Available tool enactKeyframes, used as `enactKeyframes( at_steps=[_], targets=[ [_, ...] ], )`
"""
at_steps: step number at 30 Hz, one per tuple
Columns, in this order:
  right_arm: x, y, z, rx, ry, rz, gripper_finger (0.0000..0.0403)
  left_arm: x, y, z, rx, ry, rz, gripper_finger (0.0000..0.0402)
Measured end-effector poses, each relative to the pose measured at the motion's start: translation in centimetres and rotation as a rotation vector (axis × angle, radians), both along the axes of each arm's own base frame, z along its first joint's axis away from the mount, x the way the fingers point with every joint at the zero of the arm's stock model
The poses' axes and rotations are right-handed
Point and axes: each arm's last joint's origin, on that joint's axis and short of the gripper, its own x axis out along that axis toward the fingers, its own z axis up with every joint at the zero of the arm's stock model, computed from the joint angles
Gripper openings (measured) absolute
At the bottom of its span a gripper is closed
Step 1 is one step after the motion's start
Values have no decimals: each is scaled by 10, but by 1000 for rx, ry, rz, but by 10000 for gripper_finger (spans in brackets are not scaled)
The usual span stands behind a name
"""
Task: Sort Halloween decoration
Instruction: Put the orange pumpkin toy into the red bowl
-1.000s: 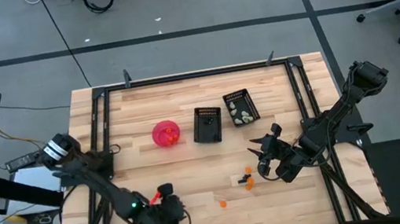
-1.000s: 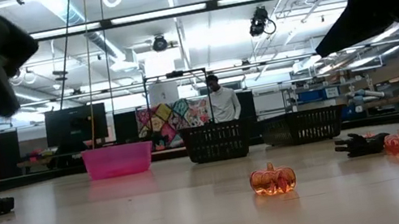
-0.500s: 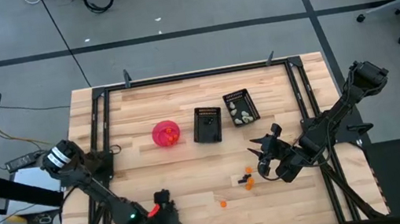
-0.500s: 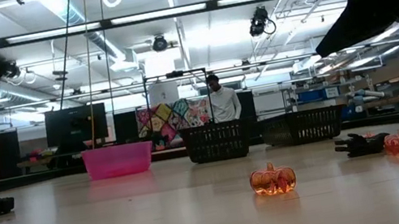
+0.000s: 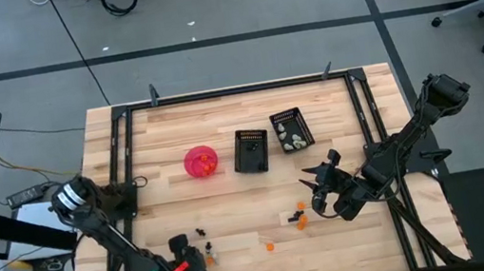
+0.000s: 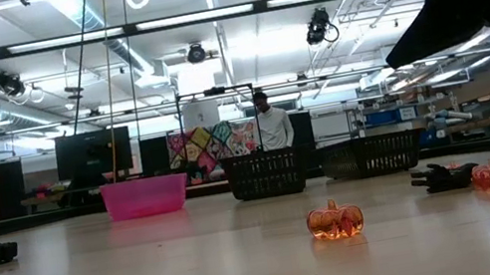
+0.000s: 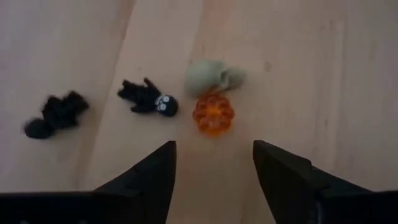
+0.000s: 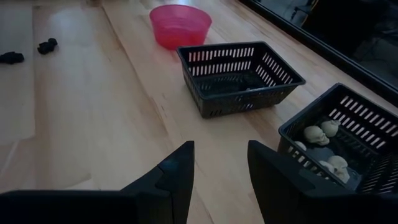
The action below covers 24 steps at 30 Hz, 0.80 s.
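The left gripper (image 7: 212, 163), jaws partly open and empty, has moved down toward the near left edge of the pale wooden table (image 5: 230, 181), uncovering a small cluster of trinkets that its body hid a second ago. In the left wrist view they lie loose on the wood just ahead of its fingers: a translucent orange plastic pumpkin (image 7: 213, 114) touching a pale grey-white skull (image 7: 211, 76), a black spider-like figure with a tiny face (image 7: 148, 99) just beside them, and a second black figure (image 7: 57, 113) further off.

The left gripper appears to be coming down to pick up a piece; all four still await a container. Further back stand the round pink plastic bowl (image 5: 201, 161) and two black slotted rectangular baskets: the nearer basket (image 8: 239, 76) holding dark pieces and the farther basket (image 8: 342, 137) holding pale skulls. More orange pumpkins (image 5: 301, 223) lie unsorted by the right gripper (image 8: 219, 168), which hangs motionless above the table's right half, fingers partly apart and holding nothing.
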Motion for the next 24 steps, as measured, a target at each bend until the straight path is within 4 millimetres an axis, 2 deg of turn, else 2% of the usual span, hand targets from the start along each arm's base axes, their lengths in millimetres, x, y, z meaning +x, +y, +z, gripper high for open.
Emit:
enactKeyframes(
  at_steps=[5,11,24],
  targets=[
    [0,0,0,-2,1,1,153,3,-5,-10,-37,-28,63,202],
    [0,0,0,-4,3,2,153,2,-7,-12,-27,-75,96,193],
    [0,0,0,4,8,10,153,14,4,-13,0,-102,156,190]
  ],
)
